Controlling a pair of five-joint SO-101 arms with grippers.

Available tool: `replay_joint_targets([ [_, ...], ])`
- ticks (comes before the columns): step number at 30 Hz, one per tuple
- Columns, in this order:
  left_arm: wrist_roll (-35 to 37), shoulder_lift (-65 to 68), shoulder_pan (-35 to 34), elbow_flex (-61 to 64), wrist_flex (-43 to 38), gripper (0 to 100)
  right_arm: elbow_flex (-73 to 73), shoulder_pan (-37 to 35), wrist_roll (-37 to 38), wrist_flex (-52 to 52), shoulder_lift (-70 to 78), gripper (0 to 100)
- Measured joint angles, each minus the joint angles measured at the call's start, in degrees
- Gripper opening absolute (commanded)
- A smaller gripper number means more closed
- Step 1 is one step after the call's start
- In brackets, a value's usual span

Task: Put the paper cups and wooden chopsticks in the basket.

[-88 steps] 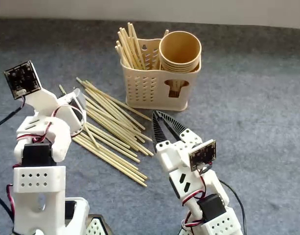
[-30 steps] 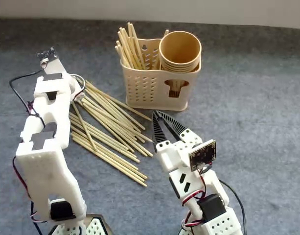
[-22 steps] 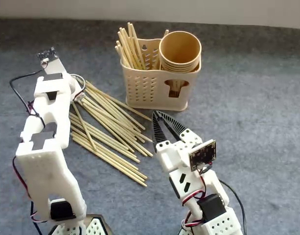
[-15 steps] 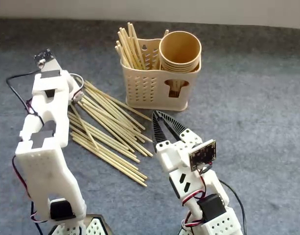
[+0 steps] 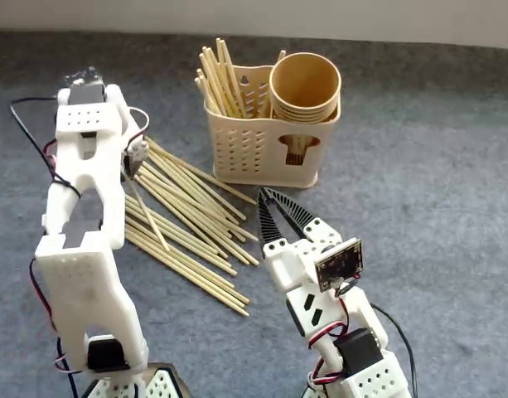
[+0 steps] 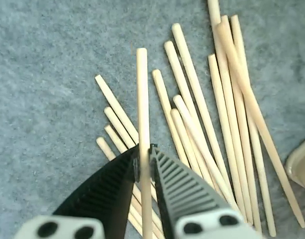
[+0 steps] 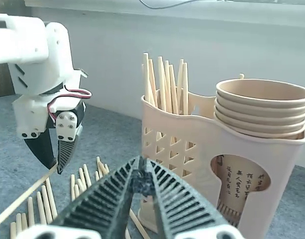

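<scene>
A single wooden chopstick (image 6: 142, 89) is clamped between the fingers of the left gripper (image 6: 145, 149), which are drawn in until only the stick's width parts them. The gripper is held over the far left end of the loose chopsticks (image 5: 191, 217), which are spread on the grey carpet (image 5: 428, 191). The clamped stick is slanted across that pile. The right gripper (image 7: 141, 174) is closed tip to tip on nothing, near the front of the cream basket (image 5: 258, 153). A stack of paper cups (image 5: 305, 83) is seated in one compartment, and a bundle of chopsticks (image 5: 219, 79) is stood upright in the other.
</scene>
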Motion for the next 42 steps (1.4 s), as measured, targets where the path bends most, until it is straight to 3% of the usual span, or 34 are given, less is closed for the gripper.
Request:
replay_joint_targets([
  [5, 0.00, 0.00, 0.53, -7.21, 5.89, 1, 0.00, 0.00, 0.00, 0.00, 0.00, 0.6],
  [17, 0.00, -0.09, 1.49, -13.19, 10.37, 1, 0.00, 0.00, 0.00, 0.00, 0.00, 0.6],
  [27, 0.00, -15.03, 8.70, -5.36, 10.73, 1, 0.00, 0.00, 0.00, 0.00, 0.00, 0.6],
  [42, 0.00, -31.21, 10.73, -5.36, 4.92, 1, 0.00, 0.00, 0.00, 0.00, 0.00, 0.6],
])
